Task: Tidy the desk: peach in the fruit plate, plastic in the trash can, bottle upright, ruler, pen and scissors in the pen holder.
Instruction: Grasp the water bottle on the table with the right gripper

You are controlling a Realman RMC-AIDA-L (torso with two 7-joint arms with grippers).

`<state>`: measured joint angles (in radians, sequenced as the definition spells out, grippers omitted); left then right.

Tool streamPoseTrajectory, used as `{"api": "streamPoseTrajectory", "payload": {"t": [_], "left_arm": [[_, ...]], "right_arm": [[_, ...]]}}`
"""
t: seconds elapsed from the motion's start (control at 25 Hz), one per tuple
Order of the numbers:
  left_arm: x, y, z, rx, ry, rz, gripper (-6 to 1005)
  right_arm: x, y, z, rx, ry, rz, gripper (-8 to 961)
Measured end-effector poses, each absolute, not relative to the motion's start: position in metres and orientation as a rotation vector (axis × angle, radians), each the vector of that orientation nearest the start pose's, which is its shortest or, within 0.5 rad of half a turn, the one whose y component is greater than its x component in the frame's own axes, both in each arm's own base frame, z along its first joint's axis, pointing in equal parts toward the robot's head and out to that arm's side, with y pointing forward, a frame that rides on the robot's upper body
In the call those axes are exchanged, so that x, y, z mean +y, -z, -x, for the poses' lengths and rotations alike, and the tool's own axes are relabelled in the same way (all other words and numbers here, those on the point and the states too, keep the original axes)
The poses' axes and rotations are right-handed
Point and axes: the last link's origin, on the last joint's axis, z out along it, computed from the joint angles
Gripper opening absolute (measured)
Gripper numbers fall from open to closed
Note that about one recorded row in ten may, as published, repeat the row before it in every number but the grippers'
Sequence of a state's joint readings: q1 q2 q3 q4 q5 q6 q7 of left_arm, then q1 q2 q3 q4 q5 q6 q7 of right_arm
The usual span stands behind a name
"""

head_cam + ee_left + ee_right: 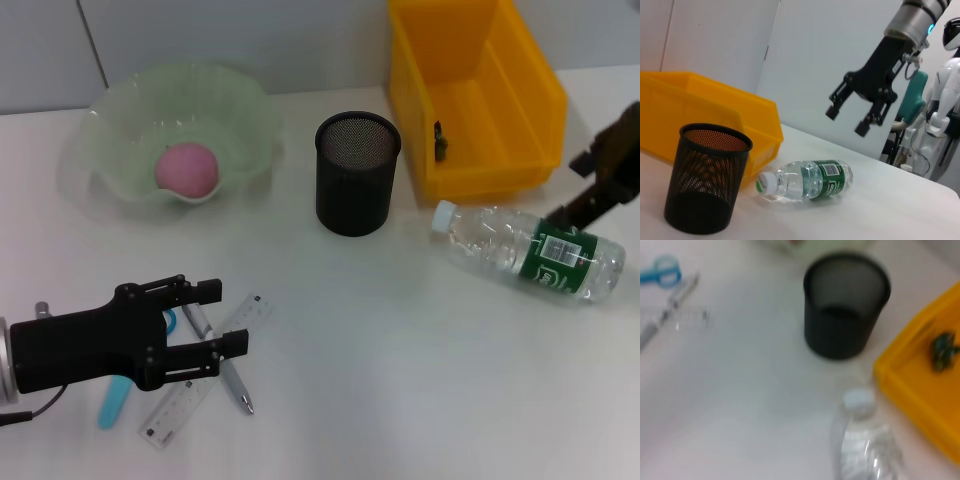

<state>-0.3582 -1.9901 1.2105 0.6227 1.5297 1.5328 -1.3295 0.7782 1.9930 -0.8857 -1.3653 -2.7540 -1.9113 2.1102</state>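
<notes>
Bottle [530, 252] is seen lying on its side on the white desk [400, 380], just in front of the yellow bin [470, 95], cap toward the black mesh pen holder [357, 172]. Right gripper [856, 111] is held in the air above the bottle, fingers spread, nothing gripped; in the head view only part of it is seen at the right edge. Left gripper [215, 318] is positioned low at the near left of the desk, fingers spread over the stationery, nothing pinched. Under and beside it are found the clear ruler [205, 385], the pen [225, 365] and the blue-handled scissors [115, 400], all flat on the desk, partly hidden by the gripper. Peach [186, 168] is seen inside the pale green fruit plate [120, 120] at the far left. A small dark scrap [439, 143] is seen inside the yellow bin. Pen holder is upright between plate and bin.
</notes>
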Motion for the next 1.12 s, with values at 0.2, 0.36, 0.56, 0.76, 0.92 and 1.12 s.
{"api": "streamPoseTrajectory", "payload": {"t": [0.2,0.36,0.56,0.76,0.92,1.12], "left_arm": [[0.287,0.014,0.270,-0.633,0.832,2.810,786],[0.287,0.014,0.271,-0.645,0.839,2.802,786],[0.286,0.014,0.270,-0.659,0.851,2.803,786],[0.286,0.014,0.270,-0.661,0.856,2.804,786],[0.285,0.014,0.269,-0.672,0.859,2.804,786],[0.284,0.014,0.269,-0.674,0.865,2.808,786]], "right_arm": [[0.377,-0.101,-0.196,0.693,0.710,2.662,814],[0.380,-0.091,-0.202,0.666,0.781,2.651,815],[0.383,-0.078,-0.209,0.646,0.840,2.639,815],[0.388,-0.063,-0.216,0.616,0.879,2.634,814],[0.392,-0.052,-0.217,0.572,0.875,2.630,814],[0.395,-0.041,-0.219,0.540,0.876,2.629,815]]}}
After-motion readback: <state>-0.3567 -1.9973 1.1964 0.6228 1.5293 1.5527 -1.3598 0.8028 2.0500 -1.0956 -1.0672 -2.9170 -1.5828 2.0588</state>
